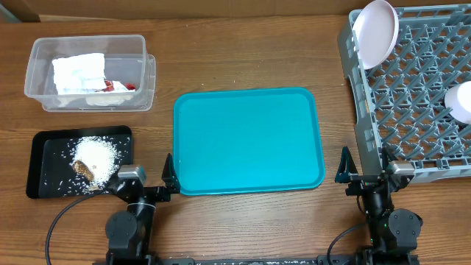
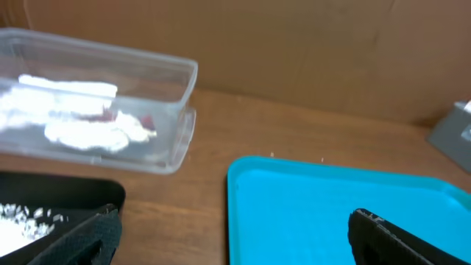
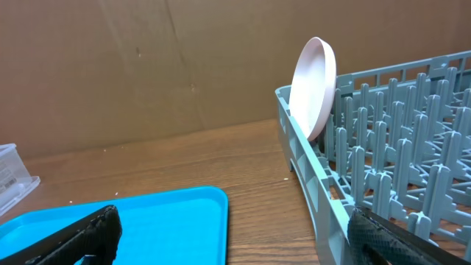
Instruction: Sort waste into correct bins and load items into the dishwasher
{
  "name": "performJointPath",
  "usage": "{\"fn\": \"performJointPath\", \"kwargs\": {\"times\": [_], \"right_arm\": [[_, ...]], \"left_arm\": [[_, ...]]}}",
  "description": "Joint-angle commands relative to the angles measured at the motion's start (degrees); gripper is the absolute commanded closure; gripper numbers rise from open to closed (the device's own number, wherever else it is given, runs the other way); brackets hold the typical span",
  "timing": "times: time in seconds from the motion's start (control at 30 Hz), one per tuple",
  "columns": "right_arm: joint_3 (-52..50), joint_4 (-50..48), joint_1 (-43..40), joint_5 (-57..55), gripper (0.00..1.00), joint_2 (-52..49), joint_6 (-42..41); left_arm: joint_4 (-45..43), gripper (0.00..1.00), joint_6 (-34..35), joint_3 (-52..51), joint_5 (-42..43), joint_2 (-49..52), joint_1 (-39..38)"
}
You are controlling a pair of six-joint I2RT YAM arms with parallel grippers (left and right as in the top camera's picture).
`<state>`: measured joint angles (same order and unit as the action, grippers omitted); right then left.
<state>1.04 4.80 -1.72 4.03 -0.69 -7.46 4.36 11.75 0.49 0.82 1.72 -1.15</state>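
**Two pincers wait with jaws wide beside a cleared tray**

Both the left pincer (image 1: 150,177) and the right pincer (image 1: 366,173) hang open and hold nothing, with the teal tray (image 1: 246,140) between them. Ahead and to the right of the right pincer, a white plate (image 1: 375,31) stands on edge in the far corner of the grey dish rack (image 1: 360,110), and a white cup (image 1: 462,99) sits farther right. The plate looks stiff, smooth and breakable, so it is best pinched at the rim. Well ahead of the left pincer, a clear tub (image 1: 88,38) holds a crumpled napkin (image 1: 77,72) and a red wrapper (image 1: 118,86). Both are light and soft and could be taken at any fold. Just to that pincer's left, a black tray (image 1: 51,158) carries loose rice (image 1: 96,153) and a brown scrap (image 1: 83,169). The grains would likely slip out of a pinch.
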Motion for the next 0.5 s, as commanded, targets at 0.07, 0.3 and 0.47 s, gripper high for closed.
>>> {"fn": "performJointPath", "kwargs": {"times": [0.07, 0.3, 0.47], "right_arm": [[-0.57, -0.17, 0.37, -0.5, 0.0, 0.52, 0.42], [-0.57, -0.17, 0.37, -0.5, 0.0, 0.52, 0.44], [-0.57, -0.17, 0.37, -0.5, 0.0, 0.52, 0.42]], "left_arm": [[0.24, 0.0, -3.13, -0.22, -0.72, -1.53, -0.37], [0.22, 0.0, -12.2, -0.22, -1.03, -1.53, -0.37], [0.26, 0.0, -12.7, -0.22, -0.79, -1.53, -0.37]]}}
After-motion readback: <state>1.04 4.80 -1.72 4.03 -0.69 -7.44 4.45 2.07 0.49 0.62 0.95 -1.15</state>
